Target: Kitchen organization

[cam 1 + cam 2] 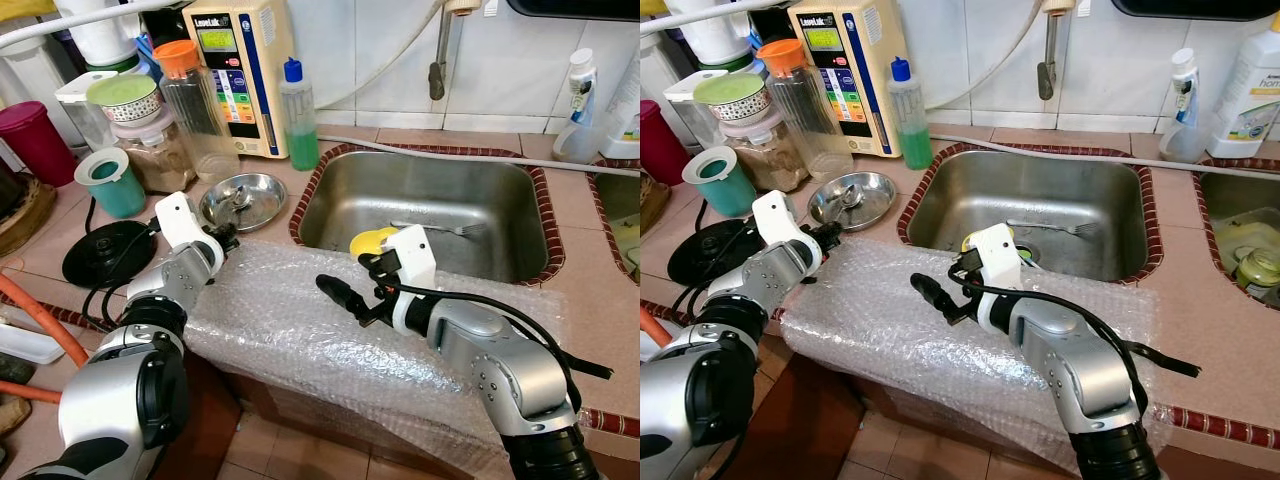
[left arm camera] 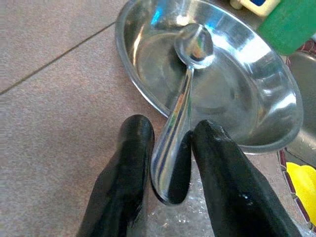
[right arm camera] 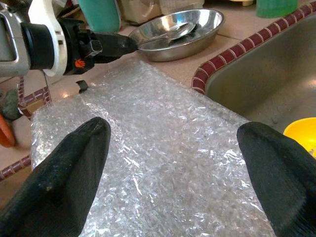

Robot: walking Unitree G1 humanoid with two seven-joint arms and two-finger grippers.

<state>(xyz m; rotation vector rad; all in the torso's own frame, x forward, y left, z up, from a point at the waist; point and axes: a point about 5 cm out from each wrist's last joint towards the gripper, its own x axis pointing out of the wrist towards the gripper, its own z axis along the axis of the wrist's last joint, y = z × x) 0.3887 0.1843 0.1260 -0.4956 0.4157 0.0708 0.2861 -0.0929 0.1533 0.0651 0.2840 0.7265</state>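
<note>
Spoon (image 2: 183, 94) is the thing in hand: its bowl lies inside the steel dish (image 1: 262, 205) at the left centre of the left eye frame, and its handle runs out over the dish's near rim toward me. My left tool (image 2: 170, 165) is clamped on the end of that handle, one black finger (image 2: 123, 168) pressed against each side. The long axis of the spoon runs almost straight along my fingers, so I judge the coming move to be either a lift up and back along that line or a release that leaves the spoon in the dish; which, I cannot tell.

My right tool (image 3: 173, 163) hangs with its fingers wide apart over the bubble wrap (image 1: 300, 320) spread across the front of the tabletop (image 1: 590, 290), lower centre of the frame, well apart from the dish. The left arm is plainly the nearer one.

In the head views the grip itself is small and dark, and the spoon's handle is hard to make out there. A yellow thing (image 1: 372, 241) in the sink (image 1: 420, 215) is partly hidden behind my right wrist.
</note>
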